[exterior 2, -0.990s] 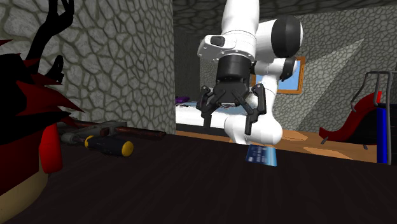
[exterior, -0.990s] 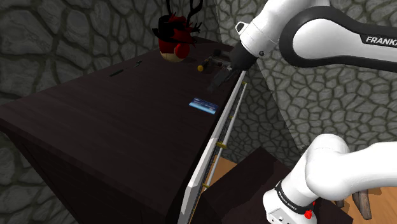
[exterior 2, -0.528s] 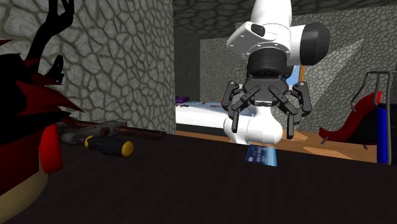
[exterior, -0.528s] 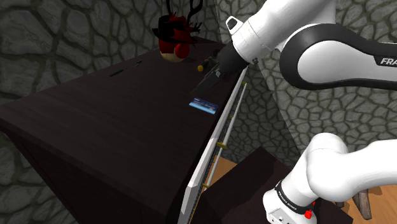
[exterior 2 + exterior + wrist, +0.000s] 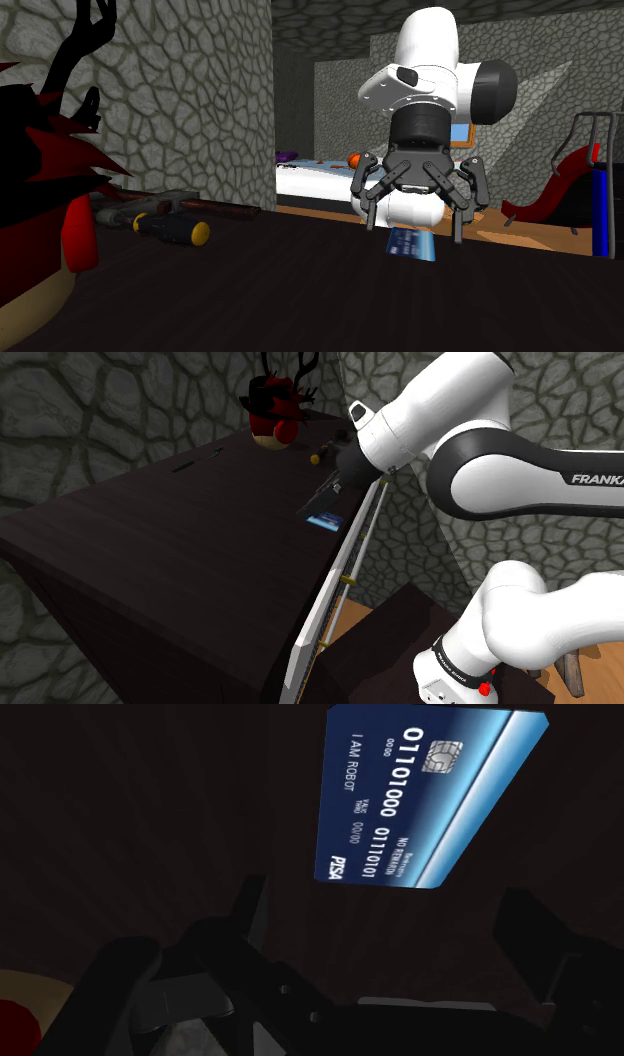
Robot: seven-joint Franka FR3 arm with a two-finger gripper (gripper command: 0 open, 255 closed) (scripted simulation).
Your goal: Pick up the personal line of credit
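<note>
Black fingers of my pincer (image 5: 390,929) stand wide apart, released and holding nothing, with dark tabletop (image 5: 150,804) visible between them. Just beyond the fingertips lies the blue credit card (image 5: 425,794), flat and face up on the dark wooden table, white numbers and a small silver chip showing. A second ago my hand hung over toward the tools, and half a second ago it was higher. Now it has swung across and dropped, so in the second exterior view the pincer (image 5: 413,225) straddles the card (image 5: 410,243) from above, apparently not touching it. I judge the approach nearly finished, with a short descent and a close left to do. The card's long axis runs away from my fingers, across the line that joins them and a little skewed, chip end farther from me, so they would close across its short width. In the shoulder view the card (image 5: 323,519) lies crosswise to the table's edge (image 5: 335,577), one short end close to that edge. Farther along the table rest a yellow-and-black screwdriver (image 5: 172,229) and a hammer (image 5: 150,205), then a red and black antlered figure (image 5: 275,414), with a stone wall (image 5: 190,90) behind.
</note>
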